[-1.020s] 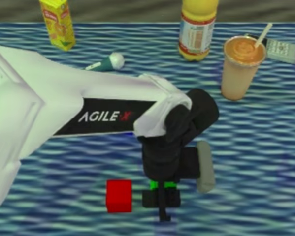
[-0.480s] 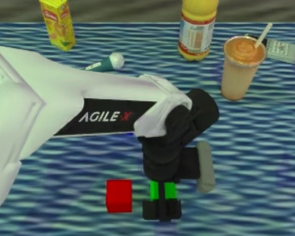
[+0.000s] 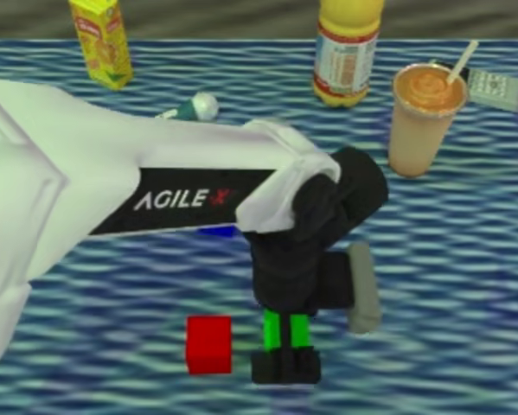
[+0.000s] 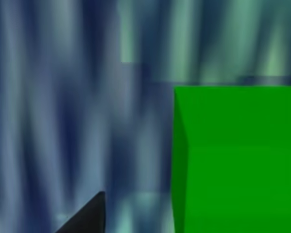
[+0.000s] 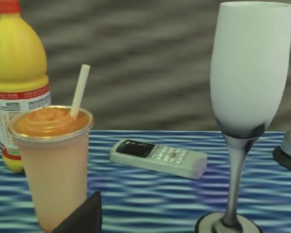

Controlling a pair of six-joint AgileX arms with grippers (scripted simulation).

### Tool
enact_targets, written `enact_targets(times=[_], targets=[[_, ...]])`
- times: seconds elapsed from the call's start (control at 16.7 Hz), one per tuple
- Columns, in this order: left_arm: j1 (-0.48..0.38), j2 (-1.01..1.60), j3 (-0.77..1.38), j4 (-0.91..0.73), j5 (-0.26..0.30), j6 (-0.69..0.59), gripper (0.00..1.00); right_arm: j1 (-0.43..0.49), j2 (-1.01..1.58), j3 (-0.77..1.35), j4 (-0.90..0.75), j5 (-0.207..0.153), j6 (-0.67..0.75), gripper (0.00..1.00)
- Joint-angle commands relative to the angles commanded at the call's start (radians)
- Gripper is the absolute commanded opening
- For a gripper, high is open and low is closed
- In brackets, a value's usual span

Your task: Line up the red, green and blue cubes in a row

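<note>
- Green cube (image 3: 286,329) sits at the near edge of the bench (image 3: 466,285), just to the right of the red cube (image 3: 209,344) with a gap between them; the left pincer (image 3: 284,366) stands over it, dark fingers on its near side.
- Whether those fingers are clamped on the green cube or parted from it, I cannot tell; the left wrist view only shows the cube's face close up beside one fingertip (image 4: 87,216).
- Blue cube (image 3: 217,231) shows only as a sliver under the left arm, beyond the red cube.
- Risk, as I judge it: any sideways drift toward the red cube could knock it askew and spoil the row.
- A second risk: reaching for the blue cube next means working under the arm's own shadow, so a blind approach could push it away.
- Farther beyond the red cube stand a juice carton (image 3: 101,41), a yellow bottle (image 3: 347,50) and a smoothie cup (image 3: 423,117).
- Right pincer is not seen in the top view; its state cannot be told.
</note>
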Motion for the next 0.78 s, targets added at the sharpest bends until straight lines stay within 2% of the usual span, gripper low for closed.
enact_targets(times=[0.36,0.78], targets=[[0.015,-0.071,0.124,-0.202,0.0,-0.002,1.0,0.0,0.0,0.0,0.0,0.0,0.0,1.0],[0.024,-0.054,0.155,-0.215,-0.001,-0.039,1.0,0.0,0.0,0.0,0.0,0.0,0.0,1.0]])
